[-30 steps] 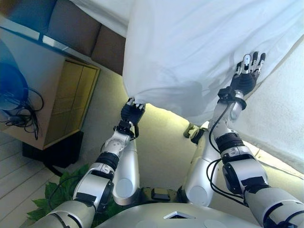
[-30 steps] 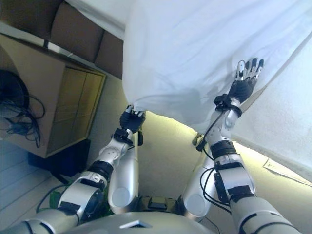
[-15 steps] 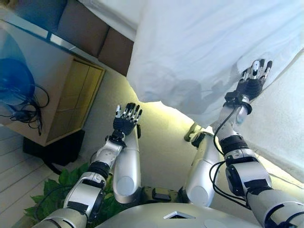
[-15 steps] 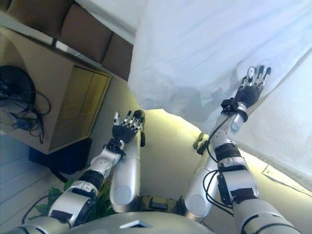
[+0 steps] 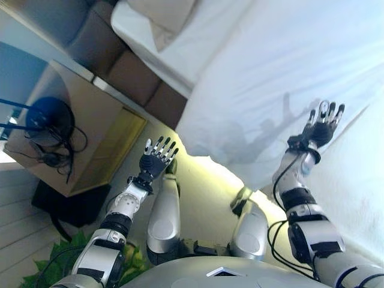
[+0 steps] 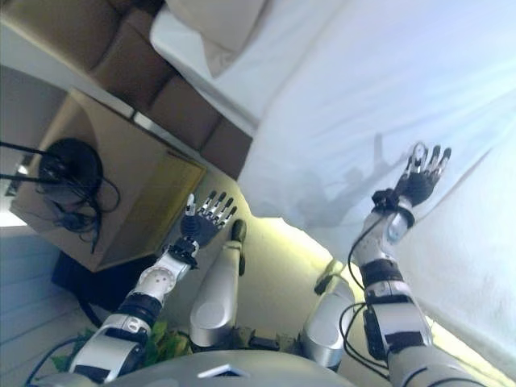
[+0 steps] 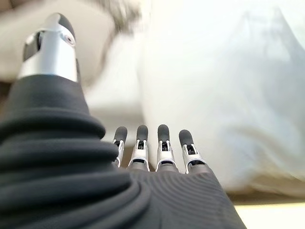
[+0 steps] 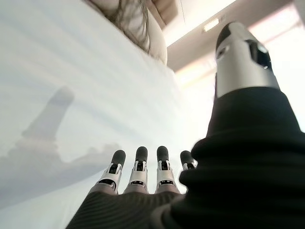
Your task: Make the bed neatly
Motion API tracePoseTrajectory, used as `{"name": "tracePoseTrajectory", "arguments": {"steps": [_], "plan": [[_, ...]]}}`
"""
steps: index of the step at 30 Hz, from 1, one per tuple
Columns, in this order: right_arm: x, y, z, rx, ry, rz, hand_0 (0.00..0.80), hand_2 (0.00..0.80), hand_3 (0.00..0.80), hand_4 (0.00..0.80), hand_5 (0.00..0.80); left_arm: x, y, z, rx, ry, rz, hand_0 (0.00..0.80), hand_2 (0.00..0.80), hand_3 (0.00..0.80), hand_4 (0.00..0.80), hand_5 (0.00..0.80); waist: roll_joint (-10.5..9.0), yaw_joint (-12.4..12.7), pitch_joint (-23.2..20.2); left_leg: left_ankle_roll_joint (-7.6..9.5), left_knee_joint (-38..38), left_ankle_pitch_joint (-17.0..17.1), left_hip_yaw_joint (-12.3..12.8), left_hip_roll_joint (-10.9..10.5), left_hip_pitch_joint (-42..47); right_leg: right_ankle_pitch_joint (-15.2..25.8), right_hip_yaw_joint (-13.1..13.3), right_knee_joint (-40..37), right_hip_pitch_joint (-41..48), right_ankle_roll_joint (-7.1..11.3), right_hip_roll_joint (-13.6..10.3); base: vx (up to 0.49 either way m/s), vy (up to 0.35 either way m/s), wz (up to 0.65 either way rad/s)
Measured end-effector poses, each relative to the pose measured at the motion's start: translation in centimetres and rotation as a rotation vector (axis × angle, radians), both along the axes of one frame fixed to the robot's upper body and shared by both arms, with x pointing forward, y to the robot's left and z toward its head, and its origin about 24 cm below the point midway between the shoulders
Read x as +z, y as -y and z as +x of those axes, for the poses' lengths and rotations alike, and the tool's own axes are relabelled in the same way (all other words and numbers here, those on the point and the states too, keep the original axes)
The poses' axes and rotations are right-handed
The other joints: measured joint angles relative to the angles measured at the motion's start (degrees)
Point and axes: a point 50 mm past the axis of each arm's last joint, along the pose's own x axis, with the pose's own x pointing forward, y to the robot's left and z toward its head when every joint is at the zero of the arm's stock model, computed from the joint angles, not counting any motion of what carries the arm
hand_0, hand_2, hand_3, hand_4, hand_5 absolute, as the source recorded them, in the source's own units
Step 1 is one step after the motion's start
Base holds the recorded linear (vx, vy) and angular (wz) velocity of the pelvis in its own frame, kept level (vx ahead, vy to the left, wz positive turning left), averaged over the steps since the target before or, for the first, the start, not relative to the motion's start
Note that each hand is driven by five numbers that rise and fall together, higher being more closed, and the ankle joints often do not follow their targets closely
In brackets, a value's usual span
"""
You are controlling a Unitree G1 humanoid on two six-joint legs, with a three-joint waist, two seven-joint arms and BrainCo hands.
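Observation:
A white duvet (image 5: 282, 66) covers the bed, and its near corner (image 5: 204, 144) hangs over the bed's edge. A beige pillow (image 5: 165, 18) lies at the head on the white sheet (image 5: 141, 30). My left hand (image 5: 156, 161) is open with straight fingers, held in the air beside the bed and just short of the hanging corner, touching nothing. My right hand (image 5: 321, 129) is open too, fingers spread, raised above the duvet's near edge. Its wrist view shows the duvet (image 8: 71, 95) ahead of the straight fingers (image 8: 138, 167).
A wooden nightstand (image 5: 90, 138) stands left of the bed, with a dark lamp base and cords (image 5: 51, 120) on top. A brown padded headboard (image 5: 129, 78) runs behind the bed. A green plant (image 5: 42, 264) sits low at the left.
My left hand let go of the duvet corner, opened and rose away from it. My right hand stayed open over the duvet. The camera tilted up, bringing the pillow into view.

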Motion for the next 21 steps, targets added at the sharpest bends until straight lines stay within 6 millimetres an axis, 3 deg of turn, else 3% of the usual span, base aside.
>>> {"name": "tracePoseTrajectory", "arguments": {"steps": [5, 8, 11, 16, 21], "plan": [[-4.5, -0.4, -4.0, 0.104, -0.167, -0.008, 0.000, 0.000, 0.000, 0.000, 0.000, -0.9, -2.5, -2.2, 0.020, -0.025, 0.147, 0.000, 0.000, 0.000, 0.000, 0.000, -3.80, -0.31, -10.64, 0.02, -4.28, -0.18, 4.07, 0.74, 5.23, 1.38, 0.63, -6.75, 4.94, -0.10, 1.46, 0.137, 0.042, -0.15], [-6.5, -0.4, -7.7, 0.206, -0.269, -0.041, 0.000, 0.000, 0.000, 0.000, 0.000, -1.9, -5.0, -4.8, 0.098, -0.079, 0.246, 0.000, 0.000, 0.000, 0.000, 0.000, -5.57, -2.62, -13.93, -0.54, -6.96, 0.08, 6.61, 1.88, 8.21, 1.58, 2.83, -8.12, 5.23, -0.16, 2.64, 0.069, 0.019, -0.42], [-8.0, -0.3, -10.6, 0.282, -0.373, -0.036, 0.000, 0.000, 0.000, 0.000, 0.000, -2.8, -6.0, -6.5, 0.140, -0.144, 0.313, 0.000, 0.000, 0.000, 0.000, 0.000, -6.24, -5.83, -16.16, -1.53, -9.64, 0.84, 8.69, 3.25, 11.21, 2.46, 4.54, -9.99, 6.07, 0.30, 4.20, 0.021, 0.023, -0.40], [-9.2, -1.6, -11.8, 0.388, -0.464, -0.012, 0.000, 0.000, 0.000, 0.000, 0.000, -3.0, -6.1, -6.8, 0.176, -0.140, 0.376, 0.000, 0.000, 0.000, 0.000, 0.000, -5.45, -8.12, -19.00, -2.01, -15.82, 3.47, 10.81, 4.61, 16.00, 4.09, 5.75, -13.34, 7.92, -0.12, 6.36, 0.013, 0.018, -0.20], [-9.7, -3.2, -11.8, 0.463, -0.492, -0.002, 0.000, 0.000, 0.000, 0.000, 0.000, -3.7, -5.9, -7.9, 0.190, -0.163, 0.385, 0.000, 0.000, 0.000, 0.000, 0.000, -4.17, -7.97, -21.64, -2.24, -19.33, 4.88, 11.91, 4.64, 19.07, 5.36, 5.72, -16.69, 10.39, 0.06, 7.00, 0.001, 0.004, -0.04]]}}
